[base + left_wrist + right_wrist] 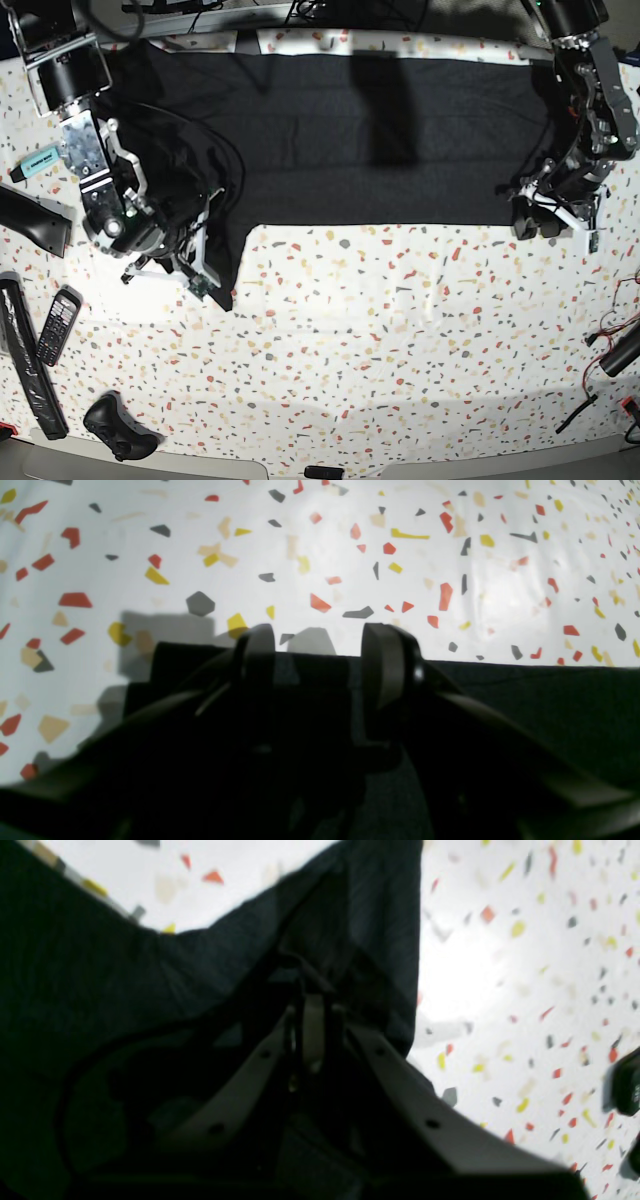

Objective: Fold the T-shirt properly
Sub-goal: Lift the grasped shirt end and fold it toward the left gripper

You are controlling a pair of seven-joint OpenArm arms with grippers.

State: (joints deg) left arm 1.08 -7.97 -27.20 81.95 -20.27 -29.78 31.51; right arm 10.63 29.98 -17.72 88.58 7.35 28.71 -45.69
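The black T-shirt lies spread across the far half of the speckled table, plain side up; no print shows. Its left part is bunched and pulled down toward the table's middle. My right gripper is at that bunched corner. In the right wrist view it is shut on a fold of the black cloth, which drapes around the fingers. My left gripper is at the shirt's right front corner. In the left wrist view it is open, fingers apart over the cloth's straight edge.
The white speckled table cover fills the near half. At the left edge lie a phone, a game controller, a teal marker and long black bars. Cables lie at the right edge.
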